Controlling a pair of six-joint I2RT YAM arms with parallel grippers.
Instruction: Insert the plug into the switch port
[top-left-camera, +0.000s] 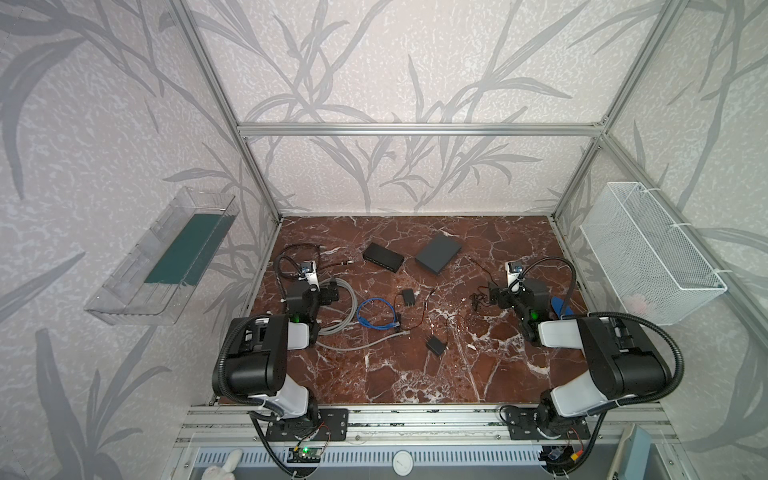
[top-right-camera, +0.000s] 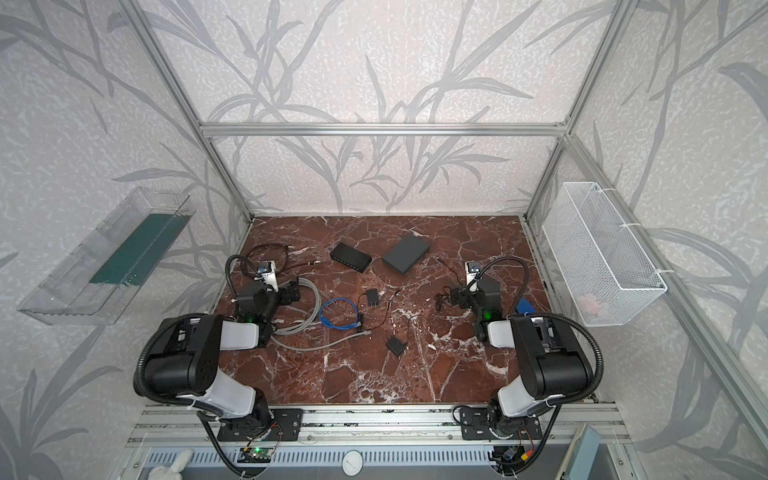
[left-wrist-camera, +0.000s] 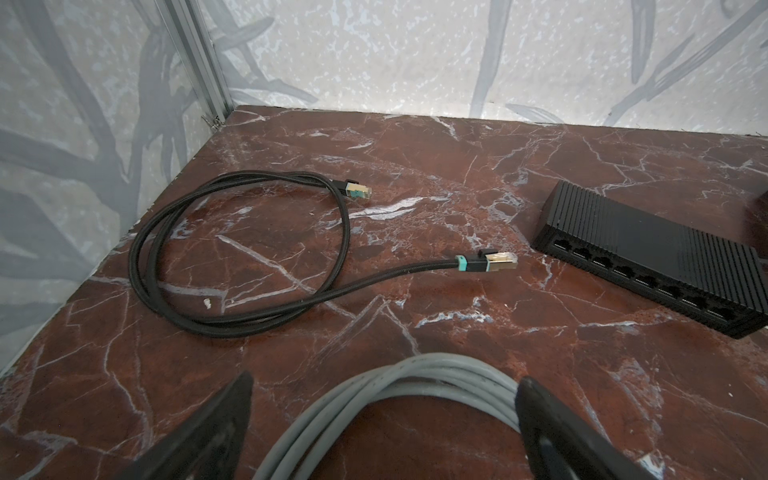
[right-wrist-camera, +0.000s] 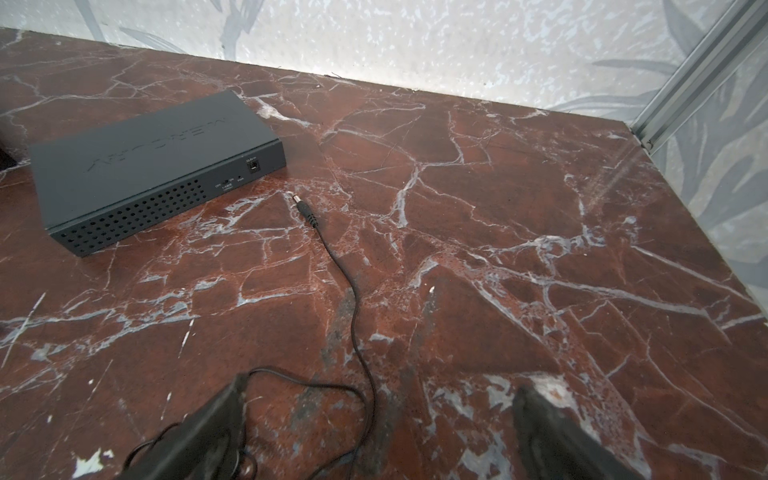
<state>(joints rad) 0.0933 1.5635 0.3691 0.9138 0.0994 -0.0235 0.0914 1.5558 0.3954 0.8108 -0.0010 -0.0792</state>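
A black ribbed switch (top-left-camera: 383, 257) (left-wrist-camera: 648, 257) lies at the back centre, its row of ports facing my left gripper (top-left-camera: 328, 293) (left-wrist-camera: 386, 382). That gripper is open, hovering over a grey cable coil (left-wrist-camera: 415, 382). A black braided cable ends in a gold plug with a teal collar (left-wrist-camera: 494, 262), lying just short of the ports. To the right lies a dark grey switch (top-left-camera: 438, 252) (right-wrist-camera: 153, 158) with a small power port (right-wrist-camera: 253, 166). A thin black lead's barrel plug (right-wrist-camera: 301, 205) rests close to it. My right gripper (top-left-camera: 494, 295) (right-wrist-camera: 382, 388) is open above that lead.
A blue cable coil (top-left-camera: 376, 313) and two black power adapters (top-left-camera: 408, 297) (top-left-camera: 435, 345) lie mid-table. The braided cable's other plug (left-wrist-camera: 357, 191) rests farther back, beside its own loop. A white wire basket (top-left-camera: 648, 253) hangs on the right and a clear tray (top-left-camera: 166, 257) on the left.
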